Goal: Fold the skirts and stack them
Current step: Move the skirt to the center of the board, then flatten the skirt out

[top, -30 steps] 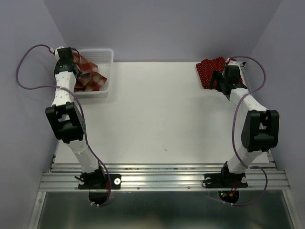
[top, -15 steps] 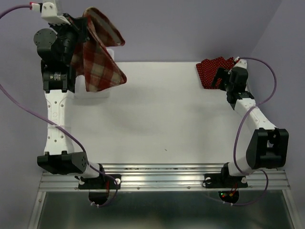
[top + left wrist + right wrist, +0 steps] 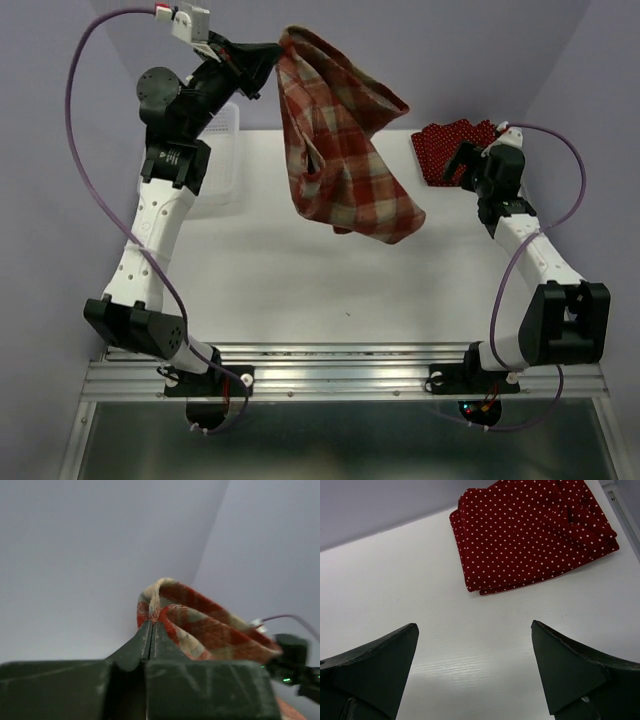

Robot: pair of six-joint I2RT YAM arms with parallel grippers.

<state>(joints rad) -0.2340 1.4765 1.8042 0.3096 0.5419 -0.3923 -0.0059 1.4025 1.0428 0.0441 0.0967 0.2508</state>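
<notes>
The plaid skirt [image 3: 345, 160] pinched in the left claw [image 3: 151, 624] is a red-and-cream check. Just ahead of the right claw [image 3: 474, 625], the polka-dot skirts [image 3: 532, 532] are dark red with tiny white dots, on a white bench [image 3: 395, 580]. Both claws' fingers are near-black. The left arm [image 3: 150, 235] and right arm [image 3: 535, 255] are white with black joints, and the left arm's cable [image 3: 69, 100] is purple. Below the left claw, the mesh basket [image 3: 228, 165] is white.

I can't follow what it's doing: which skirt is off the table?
The red-and-cream plaid skirt, dangling from the left pincer above the table. The dark red polka-dot skirts lie folded at its far right corner.
</notes>
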